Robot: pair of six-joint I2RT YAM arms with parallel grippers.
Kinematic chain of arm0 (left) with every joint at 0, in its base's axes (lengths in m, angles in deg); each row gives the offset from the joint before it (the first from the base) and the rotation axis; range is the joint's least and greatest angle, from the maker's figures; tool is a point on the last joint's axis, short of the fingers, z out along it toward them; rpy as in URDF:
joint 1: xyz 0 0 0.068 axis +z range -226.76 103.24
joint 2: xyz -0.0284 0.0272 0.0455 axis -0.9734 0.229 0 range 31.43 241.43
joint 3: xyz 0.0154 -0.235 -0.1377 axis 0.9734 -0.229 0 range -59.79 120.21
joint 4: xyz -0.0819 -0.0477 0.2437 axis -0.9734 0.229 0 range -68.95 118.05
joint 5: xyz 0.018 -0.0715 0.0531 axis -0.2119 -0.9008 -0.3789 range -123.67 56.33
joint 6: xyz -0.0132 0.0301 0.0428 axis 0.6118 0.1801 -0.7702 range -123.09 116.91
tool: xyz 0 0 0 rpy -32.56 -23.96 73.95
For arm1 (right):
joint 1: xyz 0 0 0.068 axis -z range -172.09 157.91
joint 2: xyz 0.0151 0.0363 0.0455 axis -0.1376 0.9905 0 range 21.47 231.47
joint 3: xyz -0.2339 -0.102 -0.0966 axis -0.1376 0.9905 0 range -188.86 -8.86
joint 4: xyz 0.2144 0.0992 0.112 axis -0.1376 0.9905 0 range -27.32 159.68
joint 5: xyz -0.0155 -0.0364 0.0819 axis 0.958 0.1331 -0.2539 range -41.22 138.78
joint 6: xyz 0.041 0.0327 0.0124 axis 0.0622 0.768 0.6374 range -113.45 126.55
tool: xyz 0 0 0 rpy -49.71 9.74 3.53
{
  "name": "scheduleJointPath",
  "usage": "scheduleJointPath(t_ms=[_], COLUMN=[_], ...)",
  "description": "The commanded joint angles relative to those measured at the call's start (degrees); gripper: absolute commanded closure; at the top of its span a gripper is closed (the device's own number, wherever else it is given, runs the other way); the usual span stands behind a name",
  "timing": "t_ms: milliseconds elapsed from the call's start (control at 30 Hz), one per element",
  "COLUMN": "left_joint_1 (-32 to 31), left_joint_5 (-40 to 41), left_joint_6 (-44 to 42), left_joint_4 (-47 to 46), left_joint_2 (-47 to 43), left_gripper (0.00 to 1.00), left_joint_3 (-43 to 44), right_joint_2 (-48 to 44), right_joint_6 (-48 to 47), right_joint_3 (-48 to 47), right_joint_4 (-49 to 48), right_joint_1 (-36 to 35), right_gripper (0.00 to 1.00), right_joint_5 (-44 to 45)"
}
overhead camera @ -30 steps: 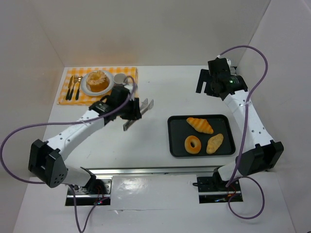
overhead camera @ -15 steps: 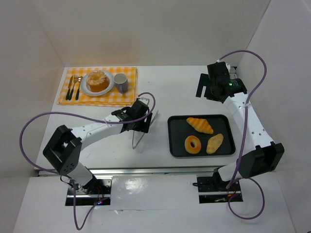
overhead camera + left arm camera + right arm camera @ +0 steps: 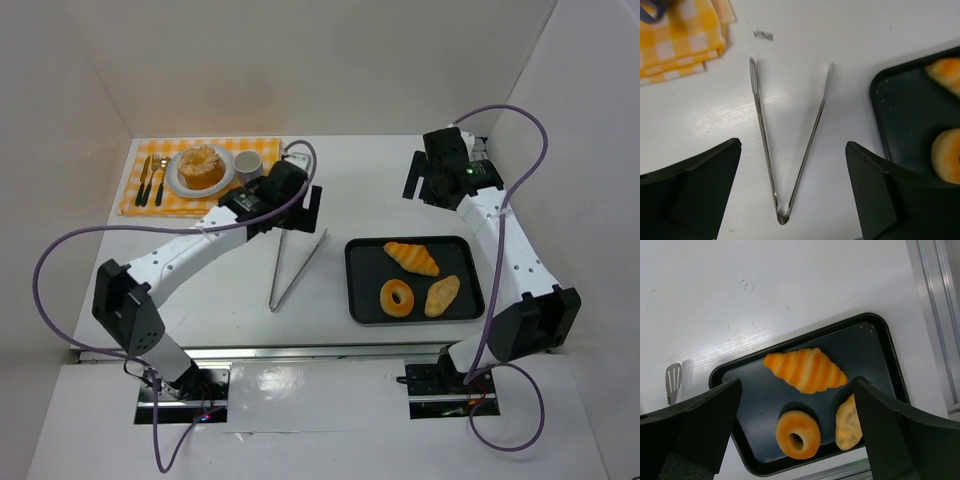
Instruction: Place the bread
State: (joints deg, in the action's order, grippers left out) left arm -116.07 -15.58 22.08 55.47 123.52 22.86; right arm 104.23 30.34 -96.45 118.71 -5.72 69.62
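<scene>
The bread (image 3: 200, 167), a round golden bun, sits on a white plate (image 3: 176, 184) on the yellow checked cloth (image 3: 175, 205) at the back left. My left gripper (image 3: 303, 211) hangs open to the right of the cloth, with nothing between its fingers. Metal tongs (image 3: 299, 270) lie spread on the table below it. In the left wrist view the tongs (image 3: 782, 218) lie free between the wide fingers (image 3: 690, 195), hinge nearest the camera. My right gripper (image 3: 425, 182) is raised at the back right, open and empty, and its fingers (image 3: 695, 425) frame the tray.
A black tray (image 3: 362, 300) at right holds a striped croissant (image 3: 411, 257), a ring donut (image 3: 397, 297) and a small oval pastry (image 3: 441, 294). A cup (image 3: 247, 165) and cutlery (image 3: 152, 180) lie on the cloth. White walls close in the table.
My left gripper carried the tongs down to the table, opened and let them go, then drew back toward the cloth. The right arm barely moved.
</scene>
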Motion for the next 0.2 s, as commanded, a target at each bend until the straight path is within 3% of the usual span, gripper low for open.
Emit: scheduleJointPath(t_ms=[0,167], left_joint_1=[3.9,8.5], left_joint_5=[-3.3,-10.9], left_joint_6=[-0.9,1.3], left_joint_4=[6.0,5.4], left_joint_2=[-5.5,-10.5], left_gripper=[0.01,0.01], left_joint_3=[4.0,2.7], right_joint_2=[-0.2,0.9], right_joint_6=[2.0,2.8], right_joint_3=[1.1,2.7], right_joint_4=[-1.0,-0.9], right_joint_1=[-0.4,-0.4], right_gripper=[0.0,0.0], right_joint_5=[2.9,3.4])
